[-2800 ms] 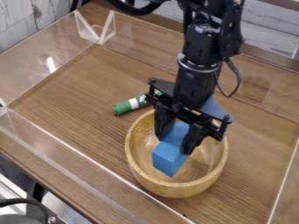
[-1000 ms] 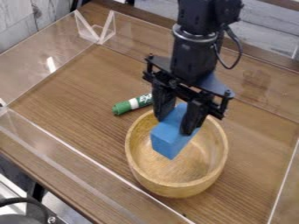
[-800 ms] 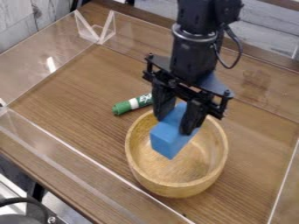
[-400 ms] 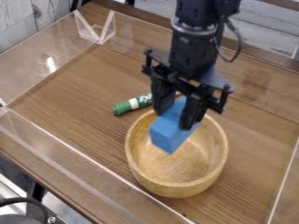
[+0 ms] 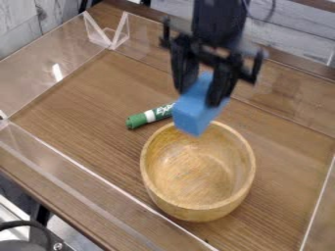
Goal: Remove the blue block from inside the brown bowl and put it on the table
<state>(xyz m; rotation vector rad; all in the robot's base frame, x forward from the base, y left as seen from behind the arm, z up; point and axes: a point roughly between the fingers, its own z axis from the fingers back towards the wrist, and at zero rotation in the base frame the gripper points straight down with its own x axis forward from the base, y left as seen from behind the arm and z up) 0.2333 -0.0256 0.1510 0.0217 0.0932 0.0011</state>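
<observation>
Gripping the block (image 5: 199, 110) tight, the pincer (image 5: 207, 86) hangs with the bowl (image 5: 198, 175) below and a marker (image 5: 152, 116) beside.

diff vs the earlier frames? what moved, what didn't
The gripper, shut on the blue block throughout, has lifted it up out of the brown bowl; the block now hangs clear above the bowl's far rim, and the bowl is empty. Nothing was released. Bowl, green-and-white marker and table stayed put.
</observation>
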